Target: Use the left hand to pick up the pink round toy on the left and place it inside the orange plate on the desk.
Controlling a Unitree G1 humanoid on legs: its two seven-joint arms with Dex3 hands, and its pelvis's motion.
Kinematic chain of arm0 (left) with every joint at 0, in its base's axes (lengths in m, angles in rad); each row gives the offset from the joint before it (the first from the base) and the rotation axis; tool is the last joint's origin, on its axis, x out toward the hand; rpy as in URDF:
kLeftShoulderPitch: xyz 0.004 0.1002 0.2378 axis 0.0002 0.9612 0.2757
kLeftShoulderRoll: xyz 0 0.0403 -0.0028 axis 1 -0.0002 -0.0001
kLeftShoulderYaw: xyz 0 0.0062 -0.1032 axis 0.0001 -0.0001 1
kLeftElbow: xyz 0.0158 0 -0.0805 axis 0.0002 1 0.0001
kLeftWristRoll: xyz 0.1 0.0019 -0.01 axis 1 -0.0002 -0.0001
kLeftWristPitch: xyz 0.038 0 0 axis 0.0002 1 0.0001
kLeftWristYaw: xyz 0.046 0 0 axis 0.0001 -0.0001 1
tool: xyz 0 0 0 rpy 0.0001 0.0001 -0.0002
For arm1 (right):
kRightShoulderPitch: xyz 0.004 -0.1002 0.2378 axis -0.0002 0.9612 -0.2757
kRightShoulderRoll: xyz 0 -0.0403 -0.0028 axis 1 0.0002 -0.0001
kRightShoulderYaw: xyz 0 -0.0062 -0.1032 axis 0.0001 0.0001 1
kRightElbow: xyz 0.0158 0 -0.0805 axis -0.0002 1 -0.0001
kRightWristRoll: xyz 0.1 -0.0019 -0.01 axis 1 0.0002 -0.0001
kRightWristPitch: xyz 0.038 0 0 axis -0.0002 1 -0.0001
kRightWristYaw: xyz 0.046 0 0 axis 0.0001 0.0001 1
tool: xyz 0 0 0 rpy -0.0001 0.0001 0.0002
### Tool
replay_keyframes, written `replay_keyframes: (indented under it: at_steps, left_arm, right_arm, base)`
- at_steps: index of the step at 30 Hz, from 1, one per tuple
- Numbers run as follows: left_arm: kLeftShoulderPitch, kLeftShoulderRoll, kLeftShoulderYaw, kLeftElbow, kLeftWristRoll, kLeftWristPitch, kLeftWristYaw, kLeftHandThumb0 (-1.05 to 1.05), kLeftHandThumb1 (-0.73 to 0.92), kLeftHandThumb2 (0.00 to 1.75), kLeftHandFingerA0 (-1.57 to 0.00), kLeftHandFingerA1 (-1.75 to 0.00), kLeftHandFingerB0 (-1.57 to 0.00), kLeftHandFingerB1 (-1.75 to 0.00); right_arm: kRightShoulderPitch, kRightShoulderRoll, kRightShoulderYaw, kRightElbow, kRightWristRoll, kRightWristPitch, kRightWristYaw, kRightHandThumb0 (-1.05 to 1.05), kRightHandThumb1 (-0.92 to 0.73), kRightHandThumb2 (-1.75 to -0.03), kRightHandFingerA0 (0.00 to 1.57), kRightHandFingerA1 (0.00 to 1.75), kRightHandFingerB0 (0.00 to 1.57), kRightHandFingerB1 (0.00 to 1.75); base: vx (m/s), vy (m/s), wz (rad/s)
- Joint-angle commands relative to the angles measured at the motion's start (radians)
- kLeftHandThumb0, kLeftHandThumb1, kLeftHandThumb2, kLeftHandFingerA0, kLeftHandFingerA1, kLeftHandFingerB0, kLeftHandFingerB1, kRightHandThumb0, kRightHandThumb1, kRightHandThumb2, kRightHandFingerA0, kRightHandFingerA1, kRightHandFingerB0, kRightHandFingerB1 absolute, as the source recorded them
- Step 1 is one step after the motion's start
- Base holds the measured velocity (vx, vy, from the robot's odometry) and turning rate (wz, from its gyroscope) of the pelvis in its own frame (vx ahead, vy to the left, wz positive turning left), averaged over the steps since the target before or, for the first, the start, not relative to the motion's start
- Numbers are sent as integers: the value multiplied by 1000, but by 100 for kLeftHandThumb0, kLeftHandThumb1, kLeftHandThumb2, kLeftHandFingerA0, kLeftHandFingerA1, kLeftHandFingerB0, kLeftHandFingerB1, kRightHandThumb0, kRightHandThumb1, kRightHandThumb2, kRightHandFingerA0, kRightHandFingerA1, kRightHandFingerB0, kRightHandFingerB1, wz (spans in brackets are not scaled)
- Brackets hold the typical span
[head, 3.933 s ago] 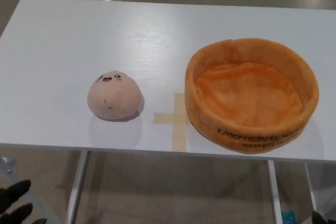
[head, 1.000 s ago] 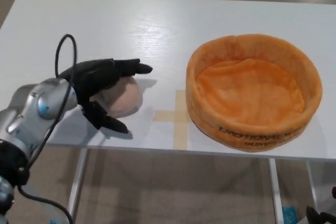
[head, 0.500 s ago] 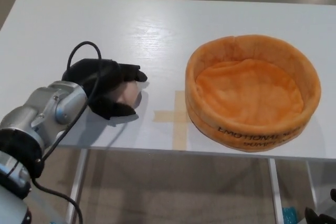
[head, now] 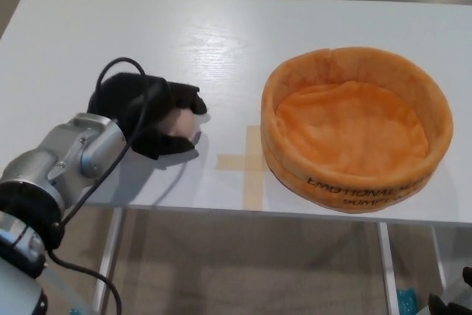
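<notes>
The pink toy (head: pixel 179 125) sits on the left part of the white counter (head: pixel 221 42), and only a small patch of it shows, because my left hand (head: pixel 151 114) is wrapped over it: fingers (head: pixel 184 97) curled across its top and far side, thumb coming round low on the near side. I judge the hand closed on the toy, which looks to rest on the counter, not yet lifted. My silver forearm (head: pixel 70 156) runs in from the lower left, with a black cable looping over the wrist. To the toy's right, past a tan tape cross (head: pixel 249 164) stuck on the counter, stands the orange plate (head: pixel 354 186), a soft, high-walled round thing with nothing inside it; it is well apart from the toy, with the cross between them. So the coming move turns on one line: the plate lies straight to the right of my hand, at much the same depth on the counter, and its wall stands higher than the toy does now. I think I must raise the toy enough to clear that rim before carrying it sideways. The toy is round, so no long axis matters for the drop. My right hand (head: pixel 450 302) barely shows at the bottom right corner; I cannot tell its state.
</notes>
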Motion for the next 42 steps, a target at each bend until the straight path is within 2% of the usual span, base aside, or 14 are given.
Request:
replay_keyframes:
  at_steps: [1,8,9,12,16,20,24,30,34,38,39,40,41,42]
  left_arm:
    - [-30,44,93,-90,-36,-68,11,-32,79,63,-84,-110,-62,-46]
    - [-93,27,170,-161,-36,-74,-16,-30,76,66,-81,-154,-79,-55]
    - [-105,19,171,-165,-36,-71,-28,-30,79,66,-77,-162,-79,-66]
    - [-158,-24,165,-173,-32,-42,-77,-33,80,68,-76,-163,-76,-77]
    - [-205,-72,155,-172,-19,-7,-109,-34,80,63,-81,-157,-83,-55]
    - [-253,-138,134,-151,-5,0,-112,-33,76,66,-75,-160,-77,-80]
    - [-286,-225,118,-142,-9,14,-130,-31,69,65,-81,-157,-83,-65]
    - [-300,-347,90,-121,-6,53,-137,-27,71,65,-81,-152,-86,-62]
    - [-284,-429,72,-65,-8,32,-118,-23,74,62,-74,-149,-70,-108]
    - [-275,-469,49,-24,12,51,-94,-37,58,83,-89,-130,-70,-102]
    - [-273,-481,36,-8,26,58,-80,-24,69,62,-72,-158,-65,-116]
    - [-275,-484,33,-1,28,59,-77,-24,69,62,-72,-158,-65,-116]
    - [-272,-495,32,18,17,63,-110,-21,65,61,-80,-136,-80,-57]
    - [-272,-495,32,18,17,63,-110,-21,65,61,-80,-136,-80,-57]
  right_arm:
    - [10,-2,3,10,5,-3,-14,-27,-37,-78,26,88,22,69]
    - [12,-5,1,8,13,-12,-4,-22,-30,-93,36,72,27,65]
    - [11,-5,-2,8,17,-12,-2,-27,-35,-79,26,95,22,79]
    - [9,-5,-3,8,19,-4,9,-22,-30,-93,36,71,26,64]
    - [11,0,-1,9,16,-4,7,-30,-32,-86,33,79,25,68]
    - [10,4,1,11,16,-2,7,-25,-34,-82,28,93,23,76]
    - [7,6,6,11,11,1,0,-23,-28,-93,41,75,29,66]
    - [2,12,-12,12,31,10,15,-23,-37,-78,28,91,26,74]
    - [5,21,-10,11,28,-5,14,-21,-30,-93,40,74,30,66]
    - [3,21,-8,11,25,1,13,-22,-30,-94,40,74,30,67]
    - [1,19,-5,11,21,4,0,-26,-35,-79,34,97,28,81]
    - [0,18,-4,11,18,4,-6,-26,-35,-79,34,97,28,81]
    - [1,15,-7,12,22,2,6,-21,-30,-95,43,76,32,69]
    - [1,15,-7,12,22,2,6,-21,-30,-95,43,76,32,69]
  base:
    - [0,0,0]
    - [0,0,0]
    - [0,0,0]
    - [0,0,0]
    - [0,0,0]
    - [0,0,0]
    - [0,0,0]
    - [0,0,0]
    - [0,0,0]
    - [0,0,0]
    - [0,0,0]
    - [0,0,0]
    - [0,0,0]
    - [0,0,0]
